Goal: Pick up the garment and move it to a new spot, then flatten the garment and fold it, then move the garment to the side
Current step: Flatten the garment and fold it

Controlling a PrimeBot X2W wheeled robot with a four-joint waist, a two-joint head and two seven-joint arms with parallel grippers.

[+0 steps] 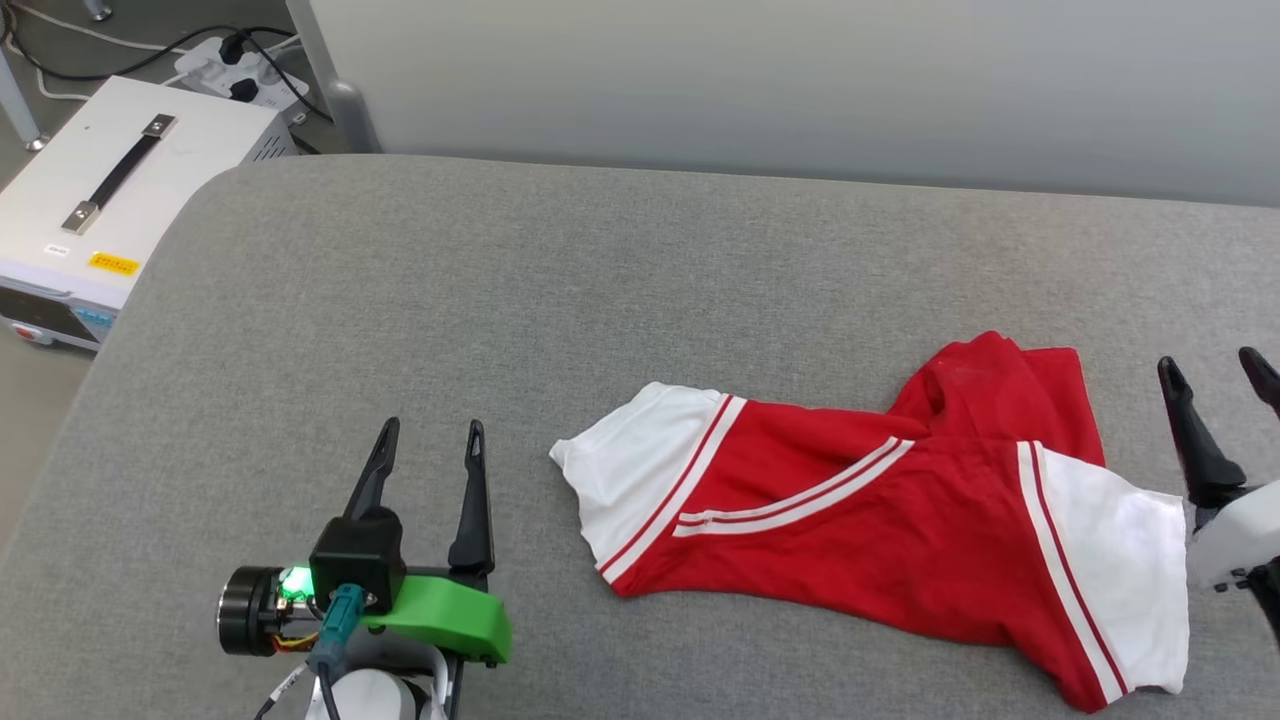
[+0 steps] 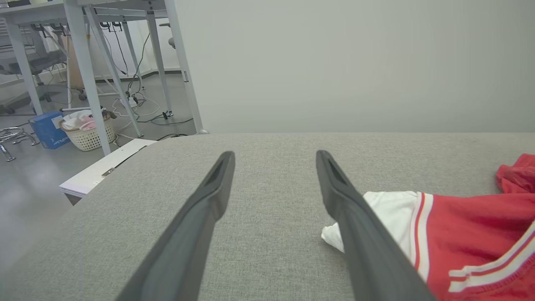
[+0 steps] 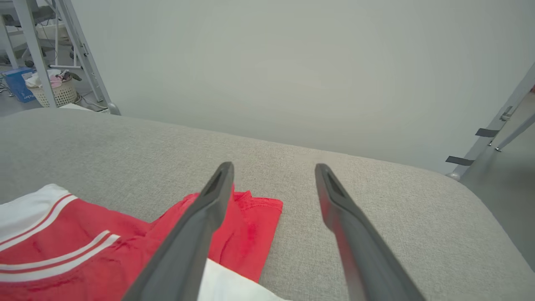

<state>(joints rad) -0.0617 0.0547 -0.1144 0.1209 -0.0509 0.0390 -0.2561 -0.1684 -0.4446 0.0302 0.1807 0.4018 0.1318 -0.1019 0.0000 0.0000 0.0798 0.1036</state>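
Big gray soft table takes up most of the head view, w/ a plain pale wall behind it. The garment lies on the table's right half. It's a red shirt w/ white sleeves & red-and-white stripes, bunched up & folded over itself, not flat. A white box w/ a black handle sits on the floor past the table's left corner.

L gripper has its fingers wide apart & holds nothing. It's over bare table, near one white sleeve but not touching.

R gripper also has its fingers wide apart & holds nothing. It's just beside the other white sleeve. In the R wrist view one finger is in front of the red cloth; can't tell if it touches.

A small basket is far off on the floor.
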